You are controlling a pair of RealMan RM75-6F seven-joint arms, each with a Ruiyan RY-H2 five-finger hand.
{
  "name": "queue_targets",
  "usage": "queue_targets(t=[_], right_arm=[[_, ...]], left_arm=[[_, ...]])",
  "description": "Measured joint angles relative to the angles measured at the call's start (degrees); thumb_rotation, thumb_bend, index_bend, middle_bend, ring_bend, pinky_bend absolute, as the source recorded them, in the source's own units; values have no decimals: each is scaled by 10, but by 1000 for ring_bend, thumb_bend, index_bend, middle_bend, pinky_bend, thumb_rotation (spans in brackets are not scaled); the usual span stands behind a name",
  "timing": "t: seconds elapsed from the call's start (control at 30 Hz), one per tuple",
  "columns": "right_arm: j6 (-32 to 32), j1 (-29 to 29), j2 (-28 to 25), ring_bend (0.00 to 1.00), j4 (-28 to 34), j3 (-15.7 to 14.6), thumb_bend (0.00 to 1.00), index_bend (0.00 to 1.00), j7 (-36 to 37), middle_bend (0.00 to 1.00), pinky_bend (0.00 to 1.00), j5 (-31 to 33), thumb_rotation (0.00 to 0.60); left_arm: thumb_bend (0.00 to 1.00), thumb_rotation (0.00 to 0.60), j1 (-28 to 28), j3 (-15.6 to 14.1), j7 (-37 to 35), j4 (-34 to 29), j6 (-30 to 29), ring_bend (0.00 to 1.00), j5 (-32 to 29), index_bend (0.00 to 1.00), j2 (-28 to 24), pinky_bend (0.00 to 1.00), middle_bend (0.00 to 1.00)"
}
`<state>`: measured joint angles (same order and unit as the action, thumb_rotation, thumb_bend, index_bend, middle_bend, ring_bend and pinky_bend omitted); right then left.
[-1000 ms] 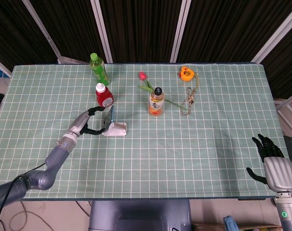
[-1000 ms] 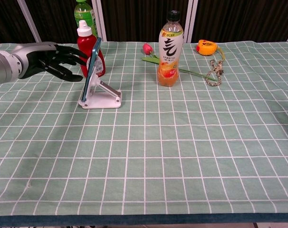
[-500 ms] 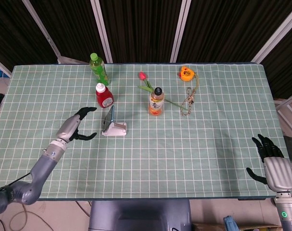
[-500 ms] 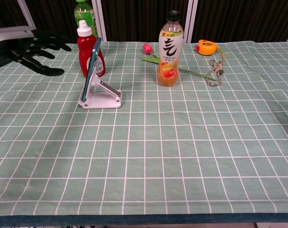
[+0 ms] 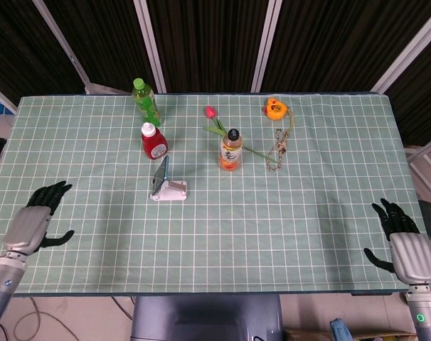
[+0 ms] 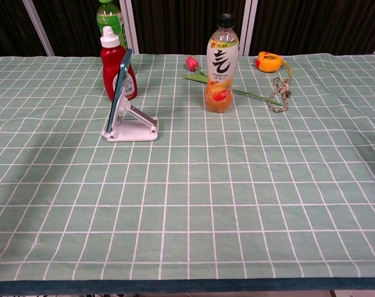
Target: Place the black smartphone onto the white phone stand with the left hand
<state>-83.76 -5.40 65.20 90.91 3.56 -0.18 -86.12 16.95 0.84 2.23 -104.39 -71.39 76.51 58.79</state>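
Note:
The smartphone (image 5: 161, 174) (image 6: 119, 91) leans upright on the white phone stand (image 5: 172, 192) (image 6: 135, 127), left of the table's middle. My left hand (image 5: 38, 222) hovers near the front left corner of the table, far from the stand, fingers spread and holding nothing. My right hand (image 5: 402, 241) hovers just inside the right edge, fingers apart and empty. Neither hand shows in the chest view.
A red sauce bottle (image 5: 153, 141) (image 6: 116, 64) stands just behind the stand, a green bottle (image 5: 146, 101) (image 6: 110, 18) further back. An orange drink bottle (image 5: 231, 150) (image 6: 221, 64), a tulip (image 5: 213, 117) (image 6: 197, 67), a rope (image 5: 279, 148) (image 6: 278, 94) and an orange tape measure (image 5: 275, 108) (image 6: 268, 61) lie to the right.
My left hand has let go of the phone and drawn back left and toward the front edge, leaving the chest view. The phone stays on the stand. The right hand has not moved.

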Motion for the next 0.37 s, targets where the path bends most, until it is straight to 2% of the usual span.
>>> queue_targets(t=[0.2,0.37], right_arm=[[-1,0,0,0,0,0,325,106,-1,21,186,-1,600],[-1,0,0,0,0,0,325,106,-1,21,186,-1,600]], left_arm=[[149,600,-64,-29,28,40,-93,0,33,0,-1,0,0],[149,600,-92,-39,40,93,-128,0,51,0,15,0,0]])
